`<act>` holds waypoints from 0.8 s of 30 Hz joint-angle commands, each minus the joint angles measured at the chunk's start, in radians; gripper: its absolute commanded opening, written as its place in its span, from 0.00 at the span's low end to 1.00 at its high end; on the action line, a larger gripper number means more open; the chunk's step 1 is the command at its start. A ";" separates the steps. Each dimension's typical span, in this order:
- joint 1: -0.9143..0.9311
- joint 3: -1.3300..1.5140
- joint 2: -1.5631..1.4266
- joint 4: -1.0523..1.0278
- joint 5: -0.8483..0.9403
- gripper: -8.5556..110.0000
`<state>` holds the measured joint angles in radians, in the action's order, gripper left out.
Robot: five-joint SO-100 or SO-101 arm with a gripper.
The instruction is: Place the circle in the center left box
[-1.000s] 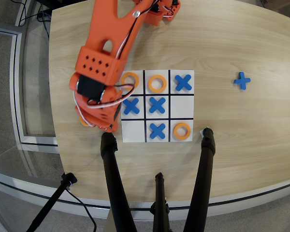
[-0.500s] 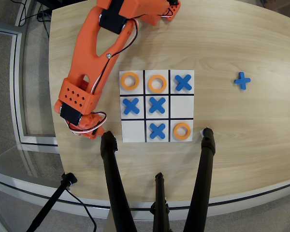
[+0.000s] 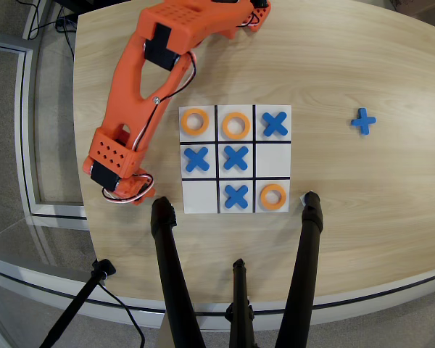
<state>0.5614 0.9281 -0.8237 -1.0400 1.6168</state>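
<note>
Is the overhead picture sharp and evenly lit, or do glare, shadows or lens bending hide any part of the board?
In the overhead view the light is soft and even: no glare on the board, only faint shadows beside the arm. The orange rings and blue crosses are sharp. The table edge bows, hinting at mild lens distortion. Black tripod legs cross the foreground; none covers a cell.

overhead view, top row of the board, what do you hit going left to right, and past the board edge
flat orange ring → second flat orange ring → blue plastic cross → bare wooden table → loose blue cross off the board
</note>
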 commanded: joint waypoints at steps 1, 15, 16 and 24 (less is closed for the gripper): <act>0.012 -0.071 0.014 -0.005 0.005 0.24; 0.031 -0.110 0.110 -0.072 -0.040 0.24; 0.029 -0.114 0.118 -0.071 -0.058 0.24; 0.018 -0.126 0.143 -0.080 -0.140 0.14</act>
<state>0.5814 0.8053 -0.6888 -1.1045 1.4972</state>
